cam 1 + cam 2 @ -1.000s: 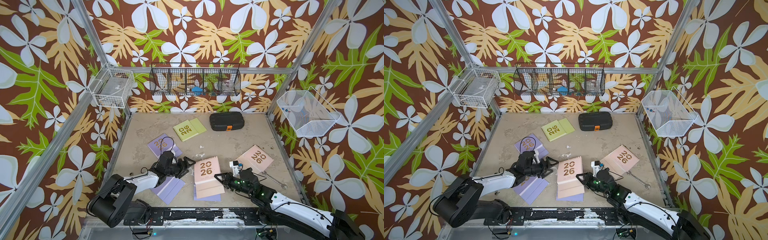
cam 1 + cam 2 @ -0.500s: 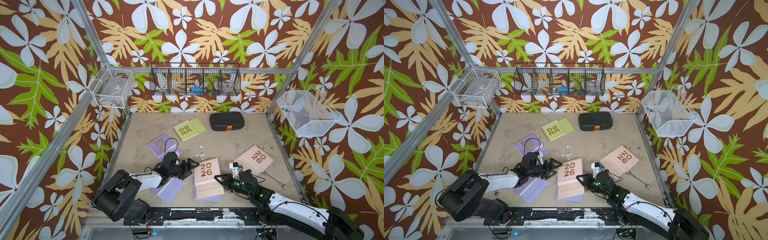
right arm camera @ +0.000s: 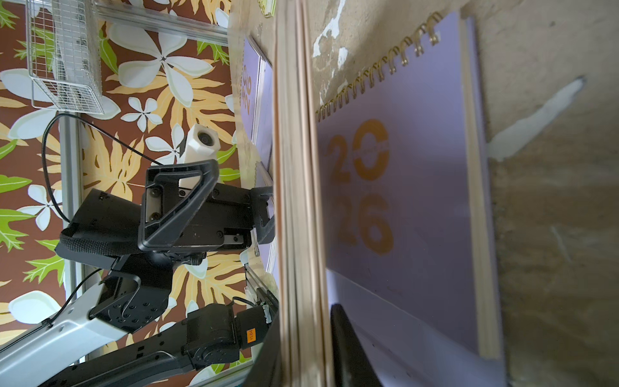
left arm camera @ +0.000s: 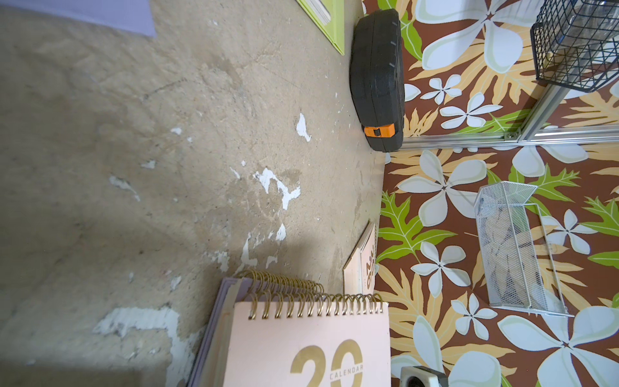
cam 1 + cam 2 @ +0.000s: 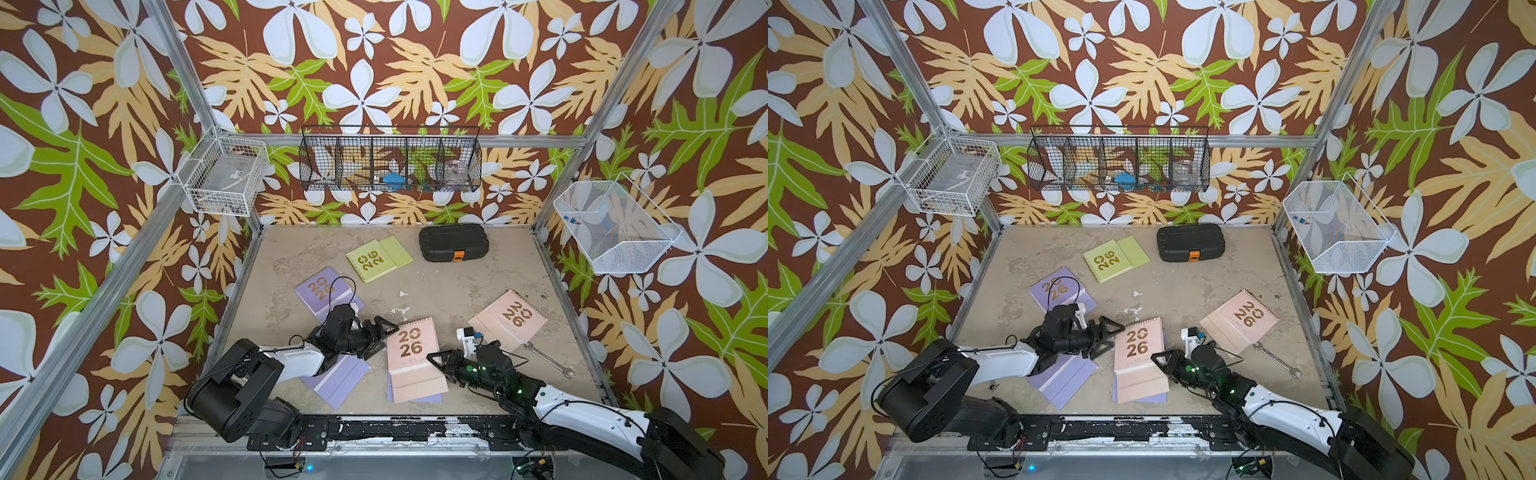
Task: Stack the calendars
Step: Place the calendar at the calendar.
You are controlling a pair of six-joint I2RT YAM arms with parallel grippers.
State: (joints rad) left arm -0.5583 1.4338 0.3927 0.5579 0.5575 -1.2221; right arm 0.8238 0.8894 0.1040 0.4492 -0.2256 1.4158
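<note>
A pale pink calendar (image 5: 411, 347) (image 4: 308, 341) lies on a lilac calendar (image 3: 402, 201) at the front middle, its right side lifted a little. My right gripper (image 5: 440, 365) (image 5: 1165, 365) (image 3: 304, 318) is shut on that pink edge, a finger close on each side. My left gripper (image 5: 380, 338) (image 5: 1105, 336) stands open just left of the pink calendar, holding nothing, above a second lilac calendar (image 5: 336, 382). A third lilac calendar (image 5: 320, 289), a lime green calendar (image 5: 374, 259) and another pink calendar (image 5: 509, 318) lie apart.
A black case (image 5: 453, 243) with an orange latch sits by the back wall. A wrench (image 5: 548, 361) lies at the front right. Wire baskets hang on the left wall (image 5: 224, 176), back wall (image 5: 390, 160) and right wall (image 5: 615, 228).
My left gripper has edged right, closer to the pink calendar's left side. The right gripper and the pink calendar have hardly moved.
</note>
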